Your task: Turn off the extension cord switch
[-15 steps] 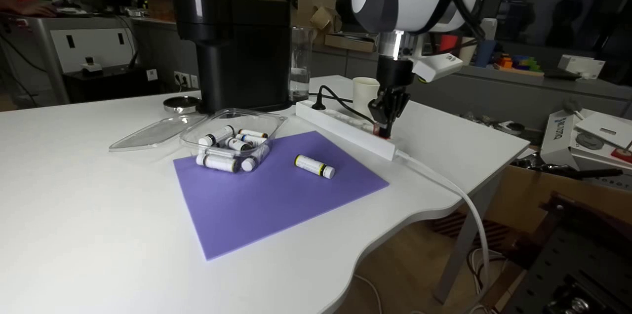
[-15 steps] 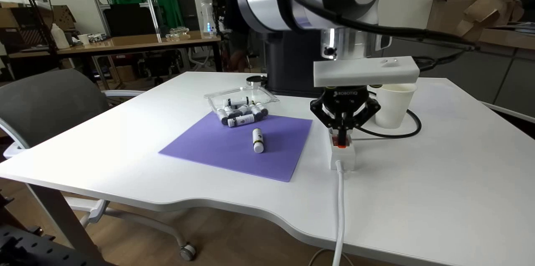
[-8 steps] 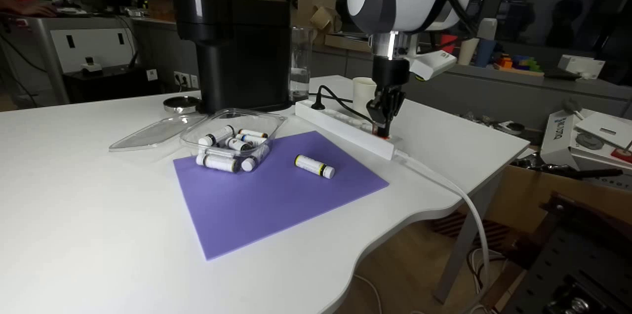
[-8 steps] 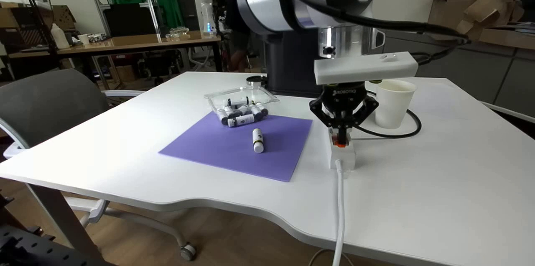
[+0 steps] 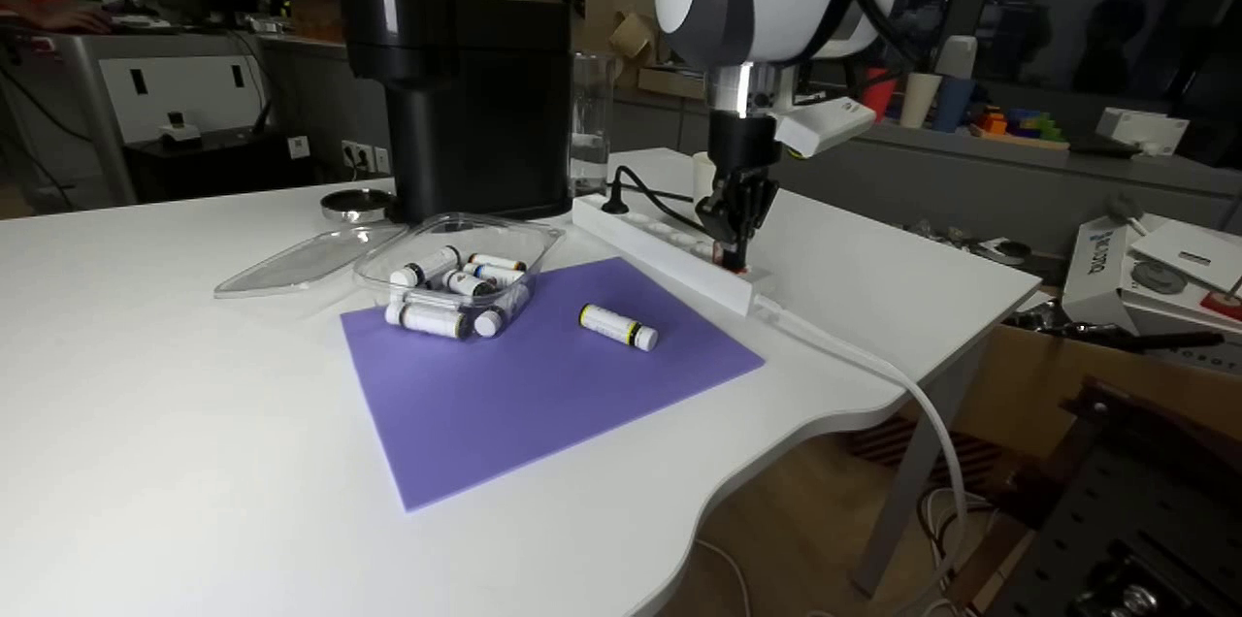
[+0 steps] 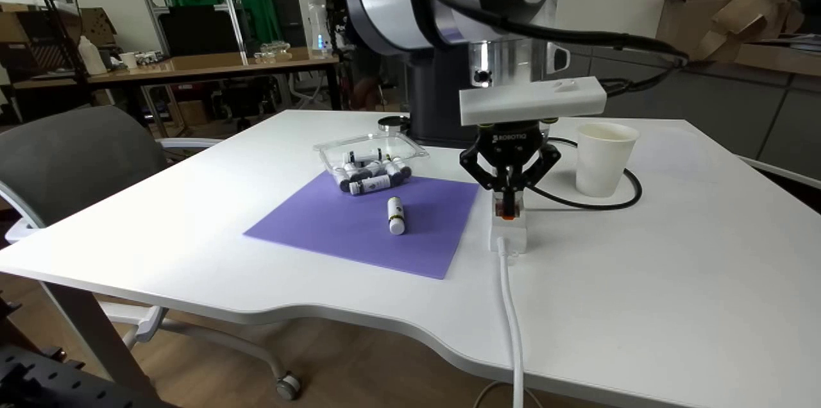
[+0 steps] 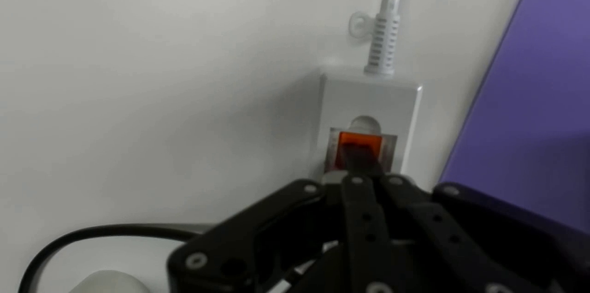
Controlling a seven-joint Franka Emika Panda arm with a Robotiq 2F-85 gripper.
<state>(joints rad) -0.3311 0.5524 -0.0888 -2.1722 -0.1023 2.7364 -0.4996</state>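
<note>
The extension cord, a long white power strip (image 5: pixel 665 256), lies on the table, its cable (image 5: pixel 873 360) running off the edge. A black plug (image 5: pixel 615 202) sits in its far end. Its near end also shows in an exterior view (image 6: pixel 508 240) and the wrist view (image 7: pixel 368 95). The red-orange switch (image 7: pixel 360 138) is near the cable end, partly hidden by my fingertips. My gripper (image 7: pixel 362 155) points down with its fingers shut together and nothing between them. In both exterior views the fingertips (image 5: pixel 735 263) (image 6: pixel 508 210) appear to rest on the switch. I cannot tell which way the rocker is tipped.
A purple sheet (image 5: pixel 543 404) with a white vial (image 5: pixel 618 327) lies beside the strip. A clear box (image 5: pixel 456 258) of several vials and a black coffee machine (image 5: pixel 475 103) stand behind. A white paper cup (image 6: pixel 603 161) and black cord (image 6: pixel 590 206) are on the strip's other side.
The shut gripper has moved left in both exterior views, fingertips staying at the switch. The power strip's near end and its cable have shifted the same way; the plug end has moved slightly.
</note>
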